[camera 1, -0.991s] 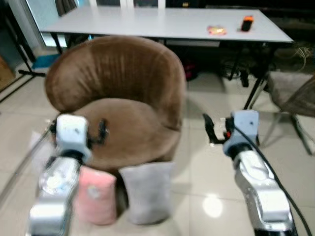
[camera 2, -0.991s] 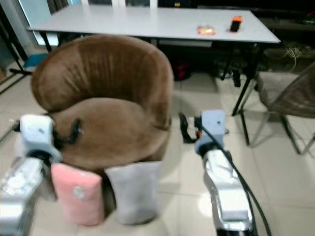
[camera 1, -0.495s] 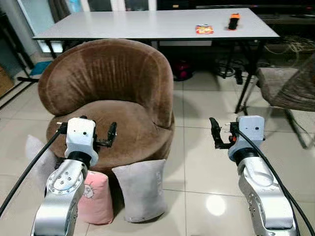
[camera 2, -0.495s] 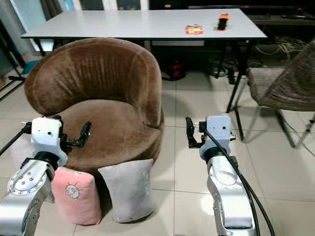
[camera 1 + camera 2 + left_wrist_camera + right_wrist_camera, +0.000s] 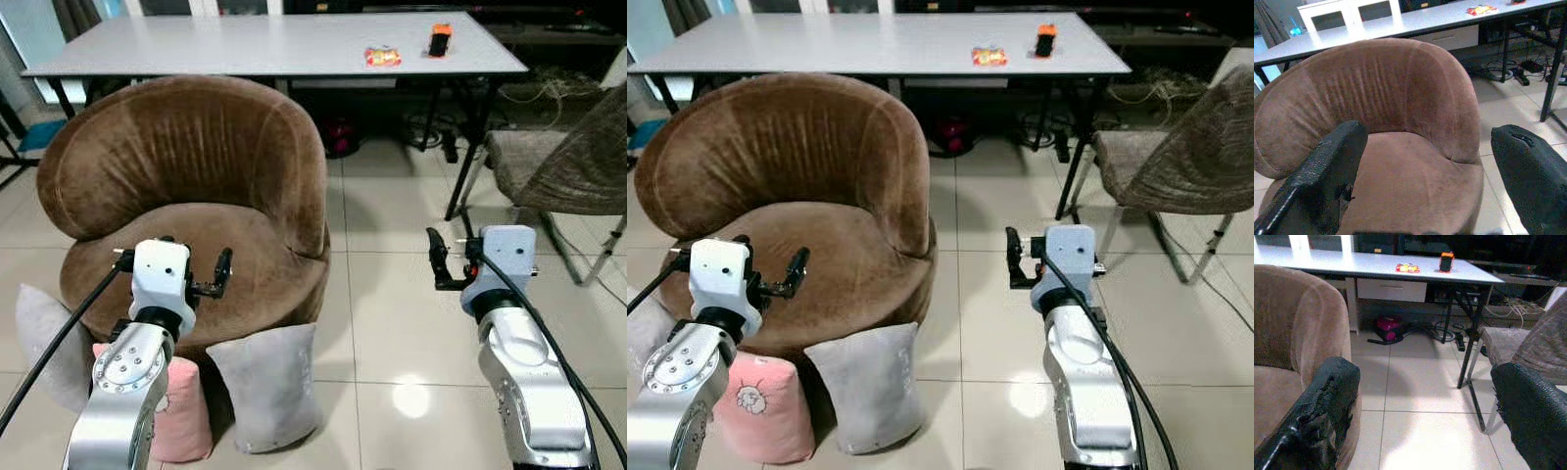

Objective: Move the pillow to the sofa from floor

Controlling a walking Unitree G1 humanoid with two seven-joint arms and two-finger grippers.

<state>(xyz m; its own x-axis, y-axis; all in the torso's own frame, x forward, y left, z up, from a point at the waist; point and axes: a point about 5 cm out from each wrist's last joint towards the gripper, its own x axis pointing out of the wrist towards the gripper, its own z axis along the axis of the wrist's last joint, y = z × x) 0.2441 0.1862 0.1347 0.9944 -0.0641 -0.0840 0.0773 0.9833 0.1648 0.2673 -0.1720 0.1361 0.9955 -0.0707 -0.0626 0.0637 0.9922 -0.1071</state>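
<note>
Three pillows lean against the front of the brown sofa (image 5: 186,186) on the tiled floor (image 5: 392,323) in our left eye view: a grey pillow (image 5: 266,384) in the middle, a pink pillow (image 5: 176,416) just beside it, and a pale pillow (image 5: 44,338) at the far left. Our left tool (image 5: 171,269) hangs above the sofa seat with its fingers spread and empty; our right tool (image 5: 453,262) hovers over bare floor to the right, also spread and empty. Behind stands a white worktop (image 5: 274,44) with a small orange object (image 5: 440,41) and a snack packet (image 5: 381,57) on it

From the right eye we see the same layout, with a grey chair (image 5: 1176,157) at the right

Our left wrist view looks between wide-apart fingers (image 5: 1327,166) straight at the sofa seat, with no pillow between them

Our right wrist view looks past open fingers (image 5: 1327,401) at floor and worktop legs

We judge the step in hand to be the reach. To do it well, we should bend and lower both tools, which are well above the pillows. The grey pillow stands nearest the middle; pinching its upper edge deeply should keep the soft fabric from slipping, and lifting it clear of the seat rim avoids dragging the pink one
</note>
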